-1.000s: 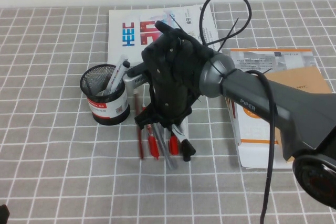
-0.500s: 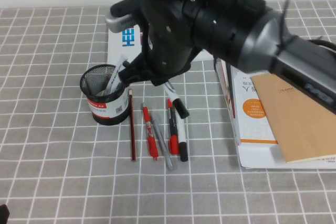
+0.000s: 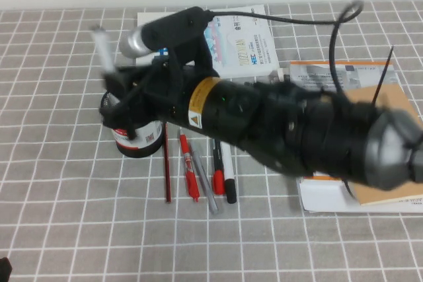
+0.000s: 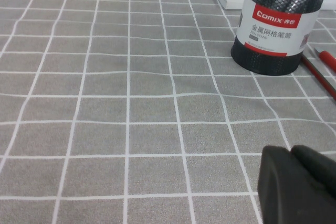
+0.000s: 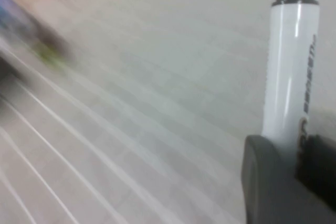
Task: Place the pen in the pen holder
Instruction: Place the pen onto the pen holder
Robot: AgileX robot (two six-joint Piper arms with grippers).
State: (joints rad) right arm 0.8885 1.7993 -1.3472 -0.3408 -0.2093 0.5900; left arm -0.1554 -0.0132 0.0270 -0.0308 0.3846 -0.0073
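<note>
Right wrist view: right gripper (image 5: 294, 156) clamping pen (image 5: 287, 66).

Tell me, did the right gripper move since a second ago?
Yes. The right gripper went left, from above the pens lying on the table to above the pen holder, carrying the pen. The left gripper sits at the table's near left corner.

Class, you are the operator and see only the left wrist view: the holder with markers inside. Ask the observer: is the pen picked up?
Observer: Yes. The right gripper has its jaws shut on the pen.
Operator: Is it in the holder?
Observer: Not yet. The high view shows it raised beside the holder.
Operator: And my own arm?
Observer: The left gripper is parked at the table's near left corner.
</note>
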